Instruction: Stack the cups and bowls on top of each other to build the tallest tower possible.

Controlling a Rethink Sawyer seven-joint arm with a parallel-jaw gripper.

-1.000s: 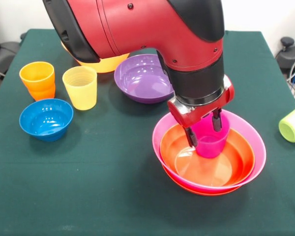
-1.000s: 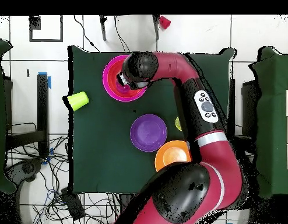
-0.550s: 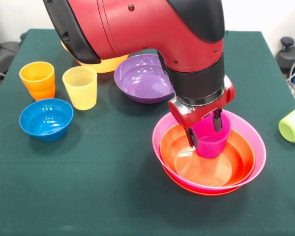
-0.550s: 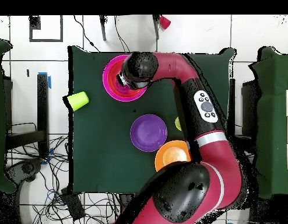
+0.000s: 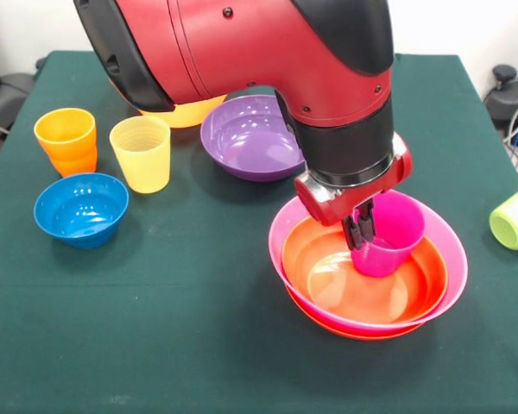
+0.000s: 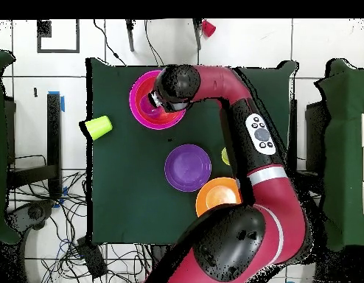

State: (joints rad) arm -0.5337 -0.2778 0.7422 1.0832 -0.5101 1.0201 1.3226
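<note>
A magenta-purple cup (image 5: 388,246) stands inside the tower, a red-orange bowl (image 5: 345,289) nested in a pink bowl (image 5: 449,250) over another red-orange bowl (image 5: 345,332). My gripper (image 5: 360,233) is shut, its two fingers pinching the cup's left wall at the rim. Loose on the cloth are a yellow cup (image 5: 141,153), an orange cup (image 5: 66,141), a blue bowl (image 5: 80,209), a purple bowl (image 5: 250,138) and a lime green cup (image 5: 514,216) lying on its side. The arm partly hides a yellow-orange bowl (image 5: 181,110).
The table carries a dark green cloth (image 5: 173,328). From above, the pink bowl (image 6: 141,103) sits near one table edge, the lime green cup (image 6: 99,127) beside it, and the purple bowl (image 6: 188,167) mid-table. Cables lie on the floor around the table.
The fingers, which stood apart around the cup, have come together on its left wall. The cup has shifted slightly to the right in the bowl.
</note>
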